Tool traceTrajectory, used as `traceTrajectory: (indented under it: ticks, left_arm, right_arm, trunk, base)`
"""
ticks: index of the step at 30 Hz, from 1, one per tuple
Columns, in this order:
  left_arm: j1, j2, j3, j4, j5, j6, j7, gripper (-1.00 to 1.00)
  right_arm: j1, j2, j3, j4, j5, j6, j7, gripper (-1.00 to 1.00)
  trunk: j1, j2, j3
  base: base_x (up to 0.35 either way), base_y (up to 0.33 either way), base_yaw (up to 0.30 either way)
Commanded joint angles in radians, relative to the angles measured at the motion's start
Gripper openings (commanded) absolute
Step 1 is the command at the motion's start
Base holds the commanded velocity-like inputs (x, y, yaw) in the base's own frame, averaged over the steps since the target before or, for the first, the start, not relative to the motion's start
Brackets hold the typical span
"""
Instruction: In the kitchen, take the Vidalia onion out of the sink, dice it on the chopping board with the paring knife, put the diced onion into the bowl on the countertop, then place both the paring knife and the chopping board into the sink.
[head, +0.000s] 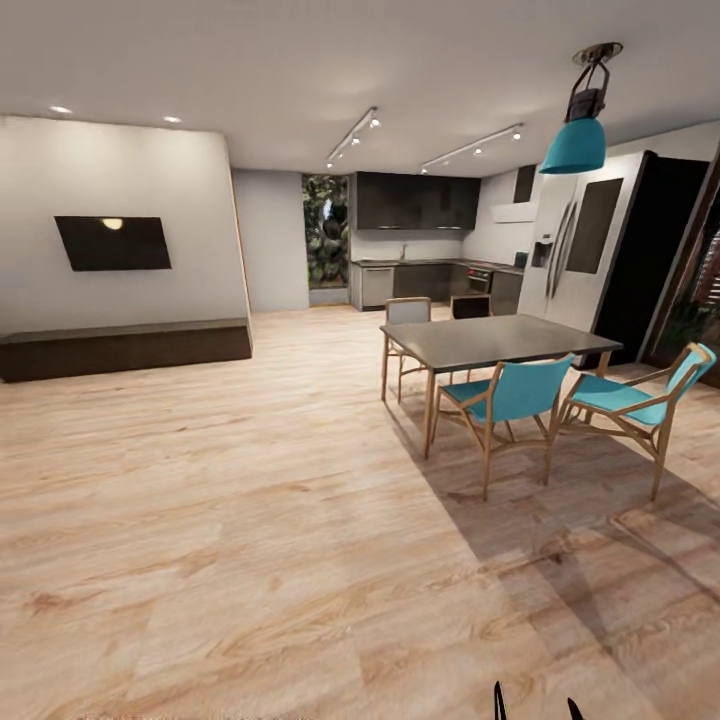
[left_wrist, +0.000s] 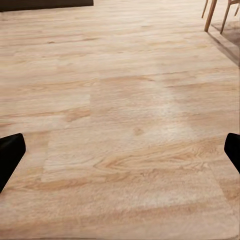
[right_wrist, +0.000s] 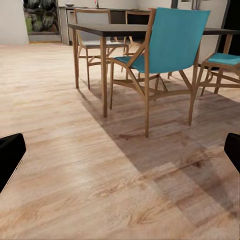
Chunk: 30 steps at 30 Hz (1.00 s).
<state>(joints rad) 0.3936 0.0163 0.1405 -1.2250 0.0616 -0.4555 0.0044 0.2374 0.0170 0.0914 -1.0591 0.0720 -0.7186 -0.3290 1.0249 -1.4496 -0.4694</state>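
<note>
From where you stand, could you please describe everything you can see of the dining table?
The dining table has a flat rectangular grey top on slim light wooden legs. It stands upright on the pale wood floor, right of centre, between you and the far kitchen. Two teal chairs sit along its near side and one light grey-backed and one dark-backed chair along its far side. Its top looks bare.

Head view looks across the room; both wrist views skim low over the same floor (head: 250, 520).
</note>
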Motion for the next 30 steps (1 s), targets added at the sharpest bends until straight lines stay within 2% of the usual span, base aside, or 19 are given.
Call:
traceTrajectory:
  ticks: [1,17,23,30]
  left_arm:
    - [0.000,0.001,-0.002,0.000,0.006,-0.002,0.000,1.00]
    - [-0.001,0.001,-0.001,0.007,0.006,-0.001,0.000,1.00]
    - [-0.001,0.001,-0.001,0.008,0.006,0.000,0.002,1.00]
    - [-0.001,0.001,-0.001,0.008,0.006,0.000,0.001,1.00]
  right_arm:
    - [0.000,0.000,0.001,-0.001,0.008,0.001,-0.009,1.00]
    - [0.000,0.000,0.001,-0.001,0.008,0.002,-0.009,1.00]
    - [0.000,0.000,0.001,-0.001,0.008,0.001,-0.009,1.00]
    - [0.000,0.000,0.002,-0.001,0.008,0.001,-0.009,1.00]
  trunk:
    - [0.000,0.000,-0.001]
    - [0.000,0.000,-0.001]
    - [0.000,0.000,-0.001]
    - [0.000,0.000,-0.001]
  base:
    - [0.000,0.000,0.262]
    - [0.043,0.000,0.262]
    - [0.253,-0.068,0.252]
    - [0.293,-0.110,0.053]
